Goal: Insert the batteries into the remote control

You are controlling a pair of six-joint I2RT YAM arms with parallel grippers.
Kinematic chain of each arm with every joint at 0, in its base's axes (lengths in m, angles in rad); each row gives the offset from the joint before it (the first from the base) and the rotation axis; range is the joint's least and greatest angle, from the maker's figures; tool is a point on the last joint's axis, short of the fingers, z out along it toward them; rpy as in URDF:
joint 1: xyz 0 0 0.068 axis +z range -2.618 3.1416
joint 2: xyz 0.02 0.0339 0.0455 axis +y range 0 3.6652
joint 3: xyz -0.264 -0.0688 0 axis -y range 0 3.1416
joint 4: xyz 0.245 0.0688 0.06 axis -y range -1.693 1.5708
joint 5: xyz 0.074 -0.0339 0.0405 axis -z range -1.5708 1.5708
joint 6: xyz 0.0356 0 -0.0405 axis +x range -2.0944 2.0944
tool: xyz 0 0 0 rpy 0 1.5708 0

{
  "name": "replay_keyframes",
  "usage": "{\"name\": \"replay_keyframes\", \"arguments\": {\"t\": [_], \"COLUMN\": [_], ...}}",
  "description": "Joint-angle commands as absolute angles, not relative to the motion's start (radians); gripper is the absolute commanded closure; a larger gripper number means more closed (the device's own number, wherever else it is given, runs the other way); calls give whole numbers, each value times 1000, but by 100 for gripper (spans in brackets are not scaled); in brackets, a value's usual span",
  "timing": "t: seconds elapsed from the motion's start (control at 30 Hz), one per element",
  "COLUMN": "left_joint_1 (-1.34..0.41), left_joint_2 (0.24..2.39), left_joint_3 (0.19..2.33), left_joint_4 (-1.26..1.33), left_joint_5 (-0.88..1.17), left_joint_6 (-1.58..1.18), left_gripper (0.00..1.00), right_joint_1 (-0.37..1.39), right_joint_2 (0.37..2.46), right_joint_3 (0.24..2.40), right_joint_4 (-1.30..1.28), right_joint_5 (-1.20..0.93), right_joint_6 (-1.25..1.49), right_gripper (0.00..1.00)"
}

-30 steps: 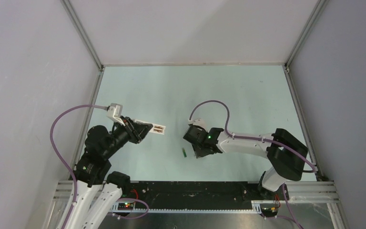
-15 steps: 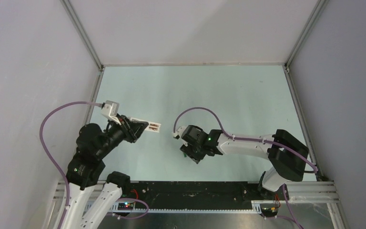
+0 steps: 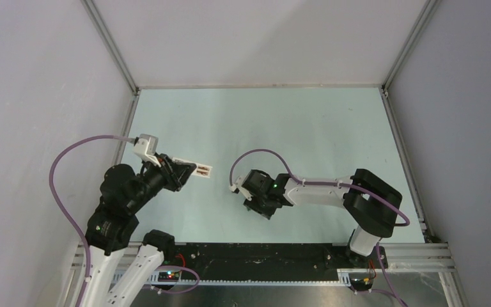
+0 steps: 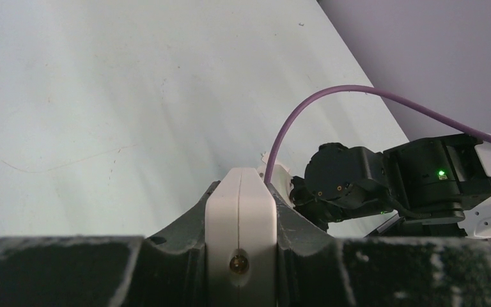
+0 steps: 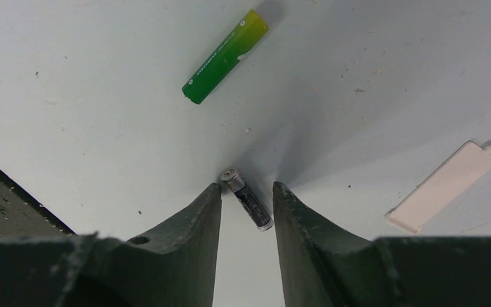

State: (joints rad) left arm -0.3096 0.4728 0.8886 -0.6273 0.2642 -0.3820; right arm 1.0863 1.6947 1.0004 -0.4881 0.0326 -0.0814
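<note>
My left gripper (image 3: pixel 180 171) is shut on the white remote control (image 3: pixel 195 169) and holds it above the table's left side, its open bay end with springs pointing right. In the left wrist view the remote's end (image 4: pixel 240 220) sits clamped between the fingers. My right gripper (image 5: pixel 247 188) is open and down at the table, its fingertips either side of the blackish battery (image 5: pixel 247 198), which lies on the surface. The green battery (image 5: pixel 225 56) lies a little beyond. In the top view the right gripper (image 3: pixel 257 204) hides both batteries.
A slim white battery cover (image 5: pixel 440 187) lies on the table right of the right fingers. The purple cable (image 3: pixel 256 155) loops over the right wrist. The right arm shows in the left wrist view (image 4: pixel 390 185).
My right gripper has moved left and down over the spot where the green battery lay. My left gripper has drawn the remote slightly left.
</note>
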Motion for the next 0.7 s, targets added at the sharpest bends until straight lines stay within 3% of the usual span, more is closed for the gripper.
{"name": "replay_keyframes", "arguments": {"t": [0.0,0.33,0.5,0.67], "left_joint_1": [-304,-302,-302,-303], "left_joint_2": [485,496,507,557], "left_joint_3": [917,898,893,887], "left_joint_4": [-608,-607,-605,-606], "left_joint_5": [277,292,328,529], "left_joint_6": [-367,-373,-373,-340], "left_gripper": [100,100,100,100], "right_joint_1": [1074,1078,1046,977], "right_joint_2": [1725,1685,1587,1386], "right_joint_3": [1016,1013,972,898], "right_joint_4": [-482,-474,-422,-353], "right_joint_5": [34,66,35,-60], "right_joint_6": [-105,-44,23,130], "right_gripper": [64,86,87,85]}}
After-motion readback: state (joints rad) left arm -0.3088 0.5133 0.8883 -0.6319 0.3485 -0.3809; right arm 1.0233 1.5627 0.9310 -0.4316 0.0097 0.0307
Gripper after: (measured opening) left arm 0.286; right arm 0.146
